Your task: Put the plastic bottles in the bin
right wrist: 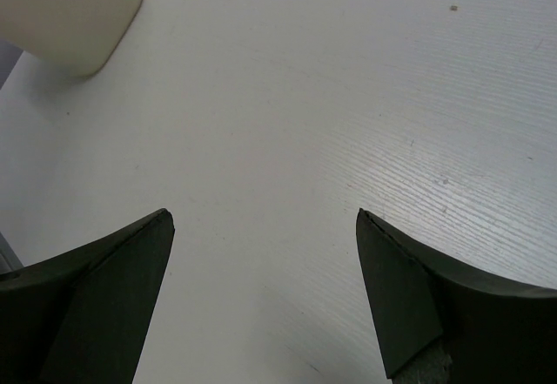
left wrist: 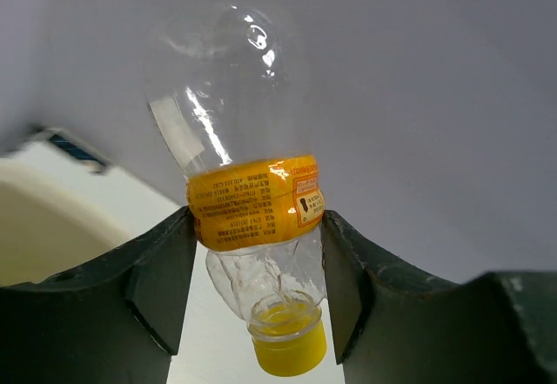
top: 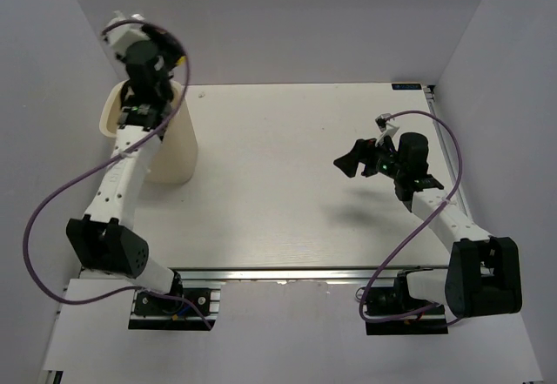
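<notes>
My left gripper [left wrist: 258, 220] is shut on the small clear bottle with an orange label and yellow cap [left wrist: 252, 201], gripping it at the label with the cap pointing toward the camera. In the top view the left gripper [top: 146, 64] is raised over the far side of the cream bin [top: 171, 153]. The bin's rim shows at the lower left of the left wrist view [left wrist: 39, 227]. My right gripper [top: 350, 165] is open and empty above the table's right half [right wrist: 265, 227]. The green and blue-labelled bottles are not in view.
The bin stands at the table's far left edge and also shows in the right wrist view [right wrist: 70, 10]. Grey walls enclose the table on three sides. A metal rail [top: 287, 272] runs along the near edge.
</notes>
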Action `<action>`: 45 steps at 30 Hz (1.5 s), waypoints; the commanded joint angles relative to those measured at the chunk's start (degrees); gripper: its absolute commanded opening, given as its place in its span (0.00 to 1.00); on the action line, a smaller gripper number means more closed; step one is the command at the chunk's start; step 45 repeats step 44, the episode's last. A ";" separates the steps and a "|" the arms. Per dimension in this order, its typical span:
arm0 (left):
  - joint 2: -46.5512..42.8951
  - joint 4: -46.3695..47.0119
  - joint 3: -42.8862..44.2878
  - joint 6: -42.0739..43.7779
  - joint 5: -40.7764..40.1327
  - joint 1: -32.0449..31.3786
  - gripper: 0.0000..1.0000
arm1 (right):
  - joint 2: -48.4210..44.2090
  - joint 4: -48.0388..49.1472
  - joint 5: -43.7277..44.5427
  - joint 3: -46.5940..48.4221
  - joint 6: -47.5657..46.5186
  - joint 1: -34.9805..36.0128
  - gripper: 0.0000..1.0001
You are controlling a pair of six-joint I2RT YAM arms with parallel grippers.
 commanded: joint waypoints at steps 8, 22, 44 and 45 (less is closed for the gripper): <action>-11.16 -7.92 -16.15 -7.27 6.22 11.57 0.74 | -0.40 2.32 -0.35 -0.40 0.72 -0.27 0.89; -15.91 -12.41 -14.56 -4.63 10.16 11.57 0.98 | -5.49 -1.27 12.29 0.13 2.47 -0.36 0.89; -21.89 -14.52 -22.39 -3.75 10.88 11.48 0.98 | -15.07 0.92 21.53 -5.76 3.97 -0.28 0.89; -21.89 -14.52 -22.39 -3.75 10.88 11.48 0.98 | -15.07 0.92 21.53 -5.76 3.97 -0.28 0.89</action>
